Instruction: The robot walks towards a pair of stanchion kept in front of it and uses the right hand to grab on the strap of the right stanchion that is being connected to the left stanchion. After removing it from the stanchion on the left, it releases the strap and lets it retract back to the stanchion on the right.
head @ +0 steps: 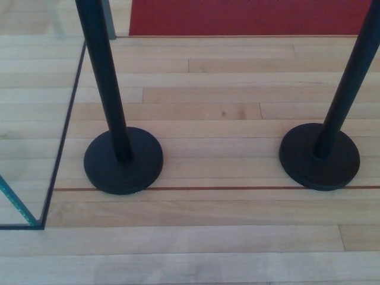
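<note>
Two black posts stand on the wooden floor [208,231], well apart from each other. The left post [104,83] rises from a round black base [123,161] and leans a little toward the top left of the view. The right post [349,89] rises from its own round base [319,157] and tilts toward the top right. Both posts run out of the top of the view, so their heads and the strap between them cannot be seen. A thin dark line [208,189] crosses the boards just in front of both bases. A red carpet [249,16] lies beyond the posts. A dark floor line [65,130] slants down the left side. Neither robot hand shows, so I cannot tell how they are held.
</note>
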Controlling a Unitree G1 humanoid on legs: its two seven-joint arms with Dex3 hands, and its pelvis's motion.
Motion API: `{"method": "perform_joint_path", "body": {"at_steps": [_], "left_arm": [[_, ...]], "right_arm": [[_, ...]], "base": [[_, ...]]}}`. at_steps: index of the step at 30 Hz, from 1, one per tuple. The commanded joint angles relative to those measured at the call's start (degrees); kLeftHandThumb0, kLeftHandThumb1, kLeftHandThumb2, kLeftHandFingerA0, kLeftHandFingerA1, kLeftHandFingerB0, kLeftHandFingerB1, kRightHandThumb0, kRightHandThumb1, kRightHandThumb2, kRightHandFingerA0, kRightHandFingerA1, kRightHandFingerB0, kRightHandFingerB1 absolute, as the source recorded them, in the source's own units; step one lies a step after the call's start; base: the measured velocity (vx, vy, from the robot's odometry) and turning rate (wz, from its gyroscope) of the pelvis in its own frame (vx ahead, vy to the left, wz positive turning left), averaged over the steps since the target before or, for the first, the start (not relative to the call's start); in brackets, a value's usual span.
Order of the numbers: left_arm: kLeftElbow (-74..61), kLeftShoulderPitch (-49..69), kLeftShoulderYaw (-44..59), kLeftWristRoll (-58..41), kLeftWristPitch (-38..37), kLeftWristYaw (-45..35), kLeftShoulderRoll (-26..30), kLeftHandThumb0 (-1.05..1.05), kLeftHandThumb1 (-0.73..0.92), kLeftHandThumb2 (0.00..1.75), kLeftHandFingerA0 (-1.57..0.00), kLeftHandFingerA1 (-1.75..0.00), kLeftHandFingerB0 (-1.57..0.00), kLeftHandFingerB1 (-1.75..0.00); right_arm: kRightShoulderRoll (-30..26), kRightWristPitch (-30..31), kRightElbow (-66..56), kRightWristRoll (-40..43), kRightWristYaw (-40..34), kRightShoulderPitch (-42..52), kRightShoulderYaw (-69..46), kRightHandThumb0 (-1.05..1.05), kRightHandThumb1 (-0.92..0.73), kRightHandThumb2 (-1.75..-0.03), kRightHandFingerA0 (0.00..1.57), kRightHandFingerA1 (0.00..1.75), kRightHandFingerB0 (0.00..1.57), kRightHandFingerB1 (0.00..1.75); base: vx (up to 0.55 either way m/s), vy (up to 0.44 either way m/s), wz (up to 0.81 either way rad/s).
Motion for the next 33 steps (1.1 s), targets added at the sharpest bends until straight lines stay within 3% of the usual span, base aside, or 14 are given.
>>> {"method": "perform_joint_path", "body": {"at_steps": [1,4,5,7,8,14,15,17,18,28,29,33], "left_arm": [[0.39,0.02,0.63,-0.97,-2.83,0.26,0.57,-0.36,0.13,1.75,-1.57,-1.03,-1.38,-1.09],[0.42,0.09,0.55,-0.82,-3.01,0.34,0.78,-0.36,0.13,1.75,-1.57,-1.03,-1.38,-1.09],[0.39,0.12,0.67,-0.90,-3.66,0.32,0.89,-0.37,-0.03,1.75,-1.55,-1.13,-1.36,-1.09],[0.41,0.13,0.72,-0.94,-3.97,0.31,0.94,-0.37,-0.03,1.75,-1.55,-1.13,-1.36,-1.09],[0.32,0.02,0.62,-0.81,-4.03,0.44,1.11,-0.37,0.13,1.75,-1.55,-1.08,-1.33,-1.13],[0.05,-0.38,-0.03,-0.29,-4.48,0.73,1.31,-0.41,0.13,1.75,-1.55,-1.05,-1.36,-1.09],[0.11,-0.39,-0.07,-0.28,-4.43,0.79,1.30,-0.33,-0.08,1.75,-1.49,-1.09,-1.32,-1.11],[0.22,-0.41,-0.12,-0.29,-4.31,0.88,1.29,-0.33,-0.08,1.75,-1.49,-1.09,-1.32,-1.11],[0.38,-0.38,-0.18,-0.27,-3.87,1.26,1.21,-0.22,0.11,1.75,-1.54,-1.07,-1.35,-1.10],[0.61,-0.10,-0.64,-0.43,-3.42,1.05,0.80,-0.20,0.03,1.75,-1.57,-1.00,-1.41,-1.04],[0.68,0.14,-0.75,-0.36,-3.68,1.22,0.76,-0.30,0.16,1.75,-1.56,-1.08,-1.39,-1.12],[0.98,0.39,0.11,-1.22,-4.52,1.14,0.90,-0.37,0.22,1.75,-1.55,-1.12,-1.34,-1.18]], "right_arm": [[-0.66,-1.28,0.34,1.51,-1.44,-0.22,-0.88,0.03,-0.41,-1.09,1.06,1.04,0.71,0.87],[-0.78,-1.33,0.59,1.45,-1.48,-0.10,-1.00,0.03,-0.41,-1.09,1.06,1.04,0.71,0.87],[-0.96,-1.47,0.62,1.38,-1.40,0.10,-1.01,0.06,-0.28,-1.25,1.05,1.03,0.64,1.01],[-1.04,-1.54,0.64,1.34,-1.37,0.19,-1.02,0.06,-0.28,-1.25,1.05,1.03,0.64,1.01],[-1.19,-1.53,0.51,1.39,-1.34,0.31,-1.07,0.02,-0.41,-1.09,1.05,1.04,0.71,0.87],[-3.13,-2.16,1.26,-0.69,-1.44,0.29,0.74,0.01,-0.40,-1.07,1.03,1.01,0.73,0.87],[-3.35,-2.29,1.29,-0.87,-1.47,0.16,0.99,0.00,-0.40,-1.08,1.06,1.03,0.75,0.88],[-3.57,-2.33,1.37,-1.01,-1.57,-0.03,1.30,0.00,-0.40,-1.08,1.06,1.03,0.75,0.88],[-3.53,-2.37,1.09,-0.41,-1.57,-0.33,0.97,-0.01,-0.42,-1.08,1.08,1.04,0.74,0.88],[-3.42,-2.87,0.67,0.16,-1.67,-0.60,1.15,-0.01,-0.40,-1.08,1.08,1.04,0.77,0.90],[-3.25,-3.09,0.81,0.00,-1.79,-0.28,1.37,-0.01,-0.41,-1.09,1.09,1.05,0.84,0.93],[-3.17,-2.93,1.27,-0.29,-1.82,-0.07,1.78,-0.08,-0.36,-1.10,1.11,0.98,0.79,0.98]], "base": [[0.00,0.000,0.00],[0.00,0.000,0.00],[0.00,0.000,0.00],[0.00,0.000,0.00],[0.00,0.000,0.00],[0.00,0.000,0.00],[0.00,0.000,0.00],[0.00,0.000,0.00],[0.00,0.000,0.00],[0.00,-0.012,0.06],[-0.01,-0.024,-0.12],[0.08,0.074,-0.08]]}}
